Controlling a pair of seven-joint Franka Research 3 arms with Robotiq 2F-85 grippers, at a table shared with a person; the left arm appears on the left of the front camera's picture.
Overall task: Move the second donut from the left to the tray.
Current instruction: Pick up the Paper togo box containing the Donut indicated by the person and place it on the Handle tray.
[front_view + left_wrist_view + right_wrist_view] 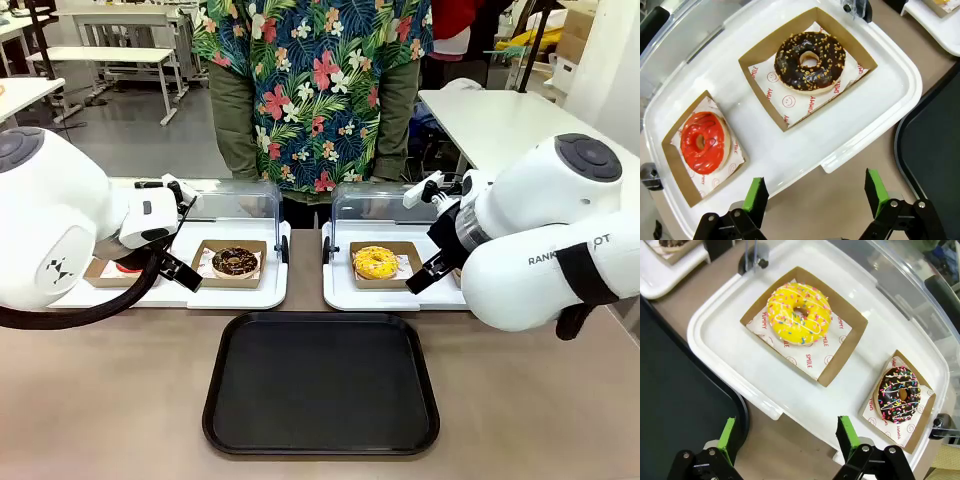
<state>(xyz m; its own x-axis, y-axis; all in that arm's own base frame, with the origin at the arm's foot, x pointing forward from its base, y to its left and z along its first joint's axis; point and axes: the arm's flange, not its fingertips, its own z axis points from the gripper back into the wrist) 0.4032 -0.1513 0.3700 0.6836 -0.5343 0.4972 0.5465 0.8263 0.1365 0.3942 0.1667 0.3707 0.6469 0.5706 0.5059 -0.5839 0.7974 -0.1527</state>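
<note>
The second donut from the left point(235, 262) is chocolate-brown with light speckles. It lies in a square brown cardboard holder point(205, 262) on the left white tray point(240, 295). In the left wrist view this donut point(810, 61) sits ahead of my left gripper point(815, 195), which hovers open over the white tray's near rim, holding nothing. The black tray point(320, 385) lies empty at the table's front middle, and its edge point(935, 150) shows to the right. My left gripper point(178, 268) hangs just left of the donut. My right gripper point(787, 437) is open above the other white tray's edge.
A red-glazed donut point(703, 141) shares the left white tray point(855, 115). A yellow sprinkled donut point(799, 313) and a dark sprinkled donut point(899, 394) lie on the right white tray point(740, 360). Clear lids point(235, 200) stand open behind both. A person point(310, 90) stands at the far side.
</note>
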